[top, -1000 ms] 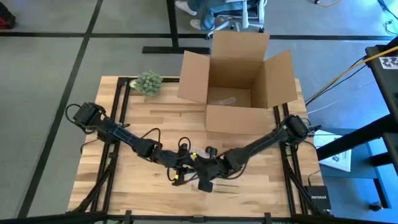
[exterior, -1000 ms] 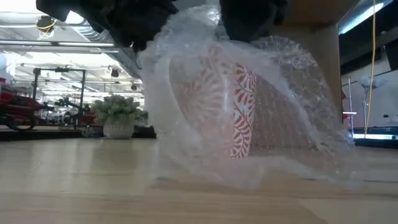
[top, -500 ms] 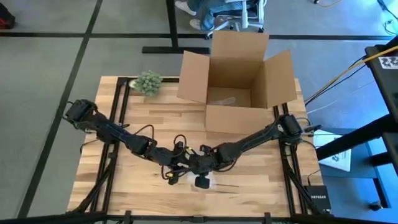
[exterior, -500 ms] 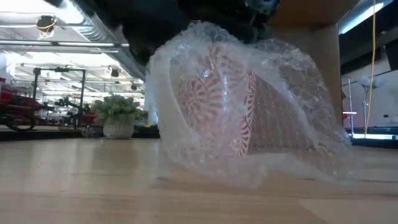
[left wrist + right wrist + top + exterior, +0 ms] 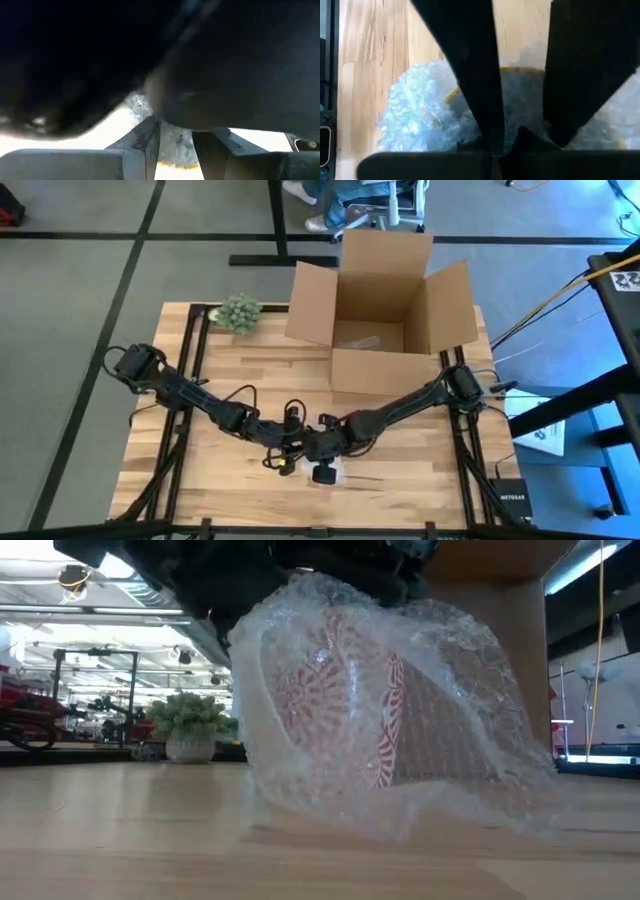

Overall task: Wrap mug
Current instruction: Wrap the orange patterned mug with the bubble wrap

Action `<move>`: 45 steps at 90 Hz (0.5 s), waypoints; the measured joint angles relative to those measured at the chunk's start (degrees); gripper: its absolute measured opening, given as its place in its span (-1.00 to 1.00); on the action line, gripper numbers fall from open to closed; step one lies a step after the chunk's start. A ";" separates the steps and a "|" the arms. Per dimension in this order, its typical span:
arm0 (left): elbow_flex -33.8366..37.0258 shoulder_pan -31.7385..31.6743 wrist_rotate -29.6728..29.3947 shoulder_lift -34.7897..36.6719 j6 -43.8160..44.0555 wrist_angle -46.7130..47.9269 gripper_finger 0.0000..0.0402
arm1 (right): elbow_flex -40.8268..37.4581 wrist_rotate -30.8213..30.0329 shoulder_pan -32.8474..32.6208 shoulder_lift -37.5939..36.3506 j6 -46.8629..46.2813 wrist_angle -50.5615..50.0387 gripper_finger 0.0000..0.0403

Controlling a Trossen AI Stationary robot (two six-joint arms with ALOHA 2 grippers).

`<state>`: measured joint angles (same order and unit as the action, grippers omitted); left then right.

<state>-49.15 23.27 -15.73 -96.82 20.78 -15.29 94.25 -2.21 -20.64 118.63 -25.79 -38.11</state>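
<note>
A mug (image 5: 340, 700) with a red-and-white pattern stands upright on the wooden table, inside a loose sheet of bubble wrap (image 5: 460, 740). The wrap's lower folds rest on the table near its front middle. Both grippers hover right over it. My left gripper (image 5: 287, 452) comes from the table's left and is over the wrap. My right gripper (image 5: 322, 470) comes from the right and stands shut above the wrapped mug (image 5: 520, 95). The arms hide most of the bundle in the high view. My left gripper has its two fingers at the bubble wrap, at the top of the bundle; how many layers, if any, are between them, I cannot tell. The other arm's dark body covers the rest of that view. My right gripper's fingers (image 5: 475, 85) stand over the wrap; I cannot tell whether they touch it.
An open cardboard box (image 5: 385, 315) stands at the table's far middle. A small potted plant (image 5: 238, 312) sits at the far left corner. Bare wood lies to the left and right of the bundle.
My right gripper has gone a little toward the table's left, closer to my left gripper. The wrapped mug has turned, but its mouth still faces up, and the wrap has drawn closer over its top.
</note>
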 joint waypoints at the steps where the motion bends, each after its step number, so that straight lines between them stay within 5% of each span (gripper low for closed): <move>1: 0.00 0.00 -0.01 0.00 0.00 -0.01 -0.54 | 0.41 0.06 0.00 0.00 0.04 -0.68 -1.00; 32: 0.09 0.76 0.07 0.02 -0.39 -0.83 -0.54 | 11.62 -3.33 -2.17 -0.56 -0.23 -17.69 -1.00; 45: 0.09 0.68 0.04 0.00 -0.51 -0.97 -0.54 | 12.16 -6.74 -4.35 -0.36 -0.78 -13.55 -1.00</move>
<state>-49.06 23.94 -15.68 -96.82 20.27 -16.26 106.41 -8.95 -24.99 118.27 -26.57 -51.66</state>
